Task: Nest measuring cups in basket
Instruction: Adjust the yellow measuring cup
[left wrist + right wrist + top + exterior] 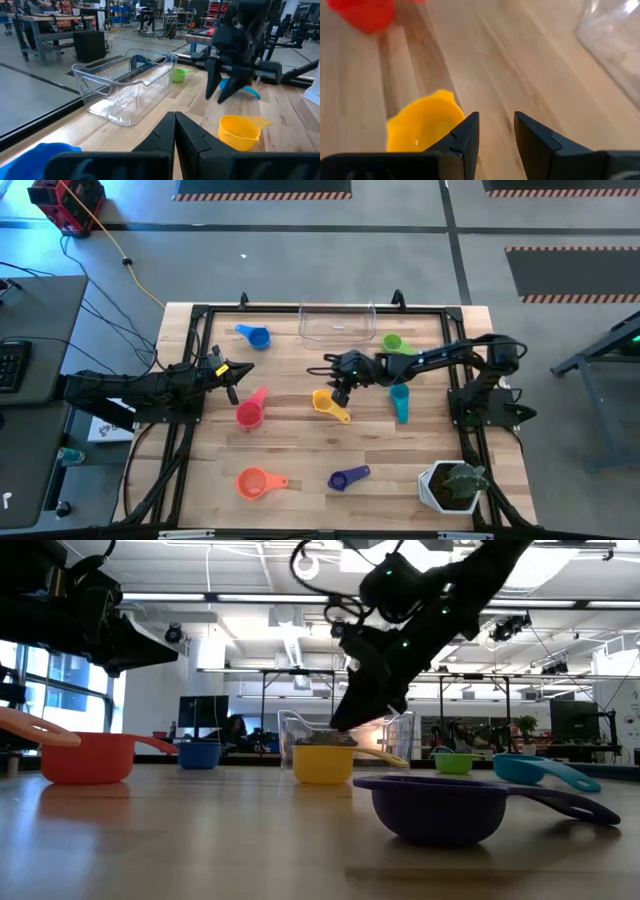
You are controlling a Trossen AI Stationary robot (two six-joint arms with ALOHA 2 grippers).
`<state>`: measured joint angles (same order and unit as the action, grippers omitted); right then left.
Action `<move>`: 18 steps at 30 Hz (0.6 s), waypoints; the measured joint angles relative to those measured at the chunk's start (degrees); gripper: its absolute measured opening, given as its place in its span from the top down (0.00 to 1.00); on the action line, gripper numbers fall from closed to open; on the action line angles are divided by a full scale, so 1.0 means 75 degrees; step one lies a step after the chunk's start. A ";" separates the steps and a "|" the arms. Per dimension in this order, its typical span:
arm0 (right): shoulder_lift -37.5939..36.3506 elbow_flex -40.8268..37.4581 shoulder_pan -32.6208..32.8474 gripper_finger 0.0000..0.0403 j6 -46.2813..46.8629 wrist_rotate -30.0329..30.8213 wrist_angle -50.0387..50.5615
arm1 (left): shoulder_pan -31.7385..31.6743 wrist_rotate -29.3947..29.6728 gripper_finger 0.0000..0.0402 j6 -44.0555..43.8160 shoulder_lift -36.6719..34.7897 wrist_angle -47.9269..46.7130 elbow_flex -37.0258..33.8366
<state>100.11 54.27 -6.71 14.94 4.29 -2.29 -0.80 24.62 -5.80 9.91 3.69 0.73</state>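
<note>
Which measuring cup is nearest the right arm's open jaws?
The yellow cup, just beside the right gripper mid-table; every other cup sits clearly farther off.

yellow cup (325, 402): yellow
pink cup (249, 413): pink-red
purple cup (342, 479): purple
basket (337, 323): clear
table (300, 450): light wood
arms: black

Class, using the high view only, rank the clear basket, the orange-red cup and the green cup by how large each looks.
1. Basket, clearly largest.
2. Orange-red cup.
3. Green cup, smallest, though the right arm partly covers it, so this last ranking is less sure.
</note>
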 joint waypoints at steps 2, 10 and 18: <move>0.0201 0.0229 0.0032 0.72 -0.0084 -0.0009 0.0280 | 0.0001 0.0003 1.00 0.0000 0.0000 0.0006 0.0000; 0.0618 0.0668 0.0258 0.72 -0.0198 -0.0076 0.0707 | 0.0003 0.0000 1.00 -0.0003 0.0000 0.0006 0.0000; 0.0618 0.0677 0.0354 0.72 -0.0180 -0.0163 0.1012 | 0.0001 0.0003 1.00 -0.0003 0.0000 0.0003 0.0000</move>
<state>104.75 59.35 -4.05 13.59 3.07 5.30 -0.79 24.64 -5.82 9.91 3.70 0.73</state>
